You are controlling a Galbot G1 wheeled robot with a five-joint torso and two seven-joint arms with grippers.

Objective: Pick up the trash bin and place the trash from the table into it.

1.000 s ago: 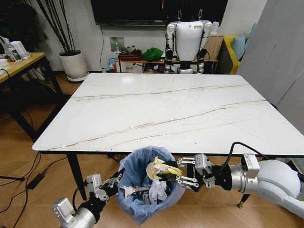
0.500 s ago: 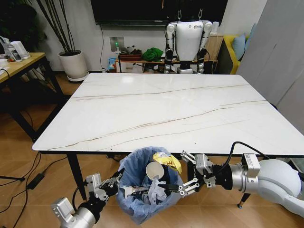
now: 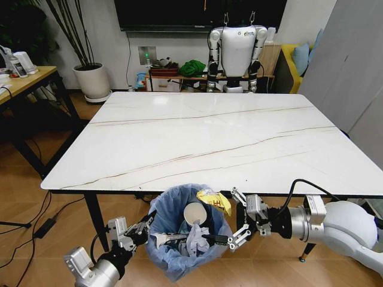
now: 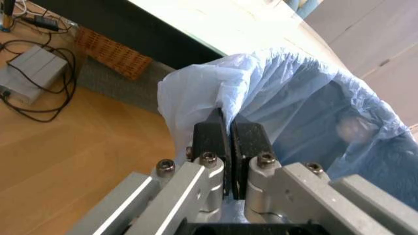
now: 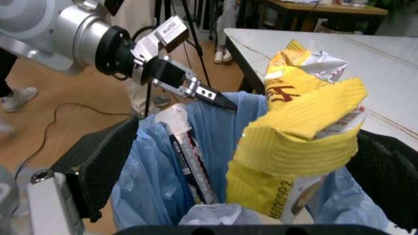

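Right gripper — jaws wide, empty — just beside yellow snack wrapper in trash bin; left gripper pinches bag rim.

The left gripper has its jaws clamped on the trash bin bag rim.

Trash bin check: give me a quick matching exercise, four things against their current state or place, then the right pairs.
Things:
1. left gripper
2. right gripper
3. yellow wrapper
4. paper cup

States:
A. open beside the bin's rim
B. lying in the bin, mouth facing up
C. shut on the trash bin bag's edge
D. resting at the bin's rim, nearest the table

Pairs: 1-C, 2-A, 3-D, 4-B
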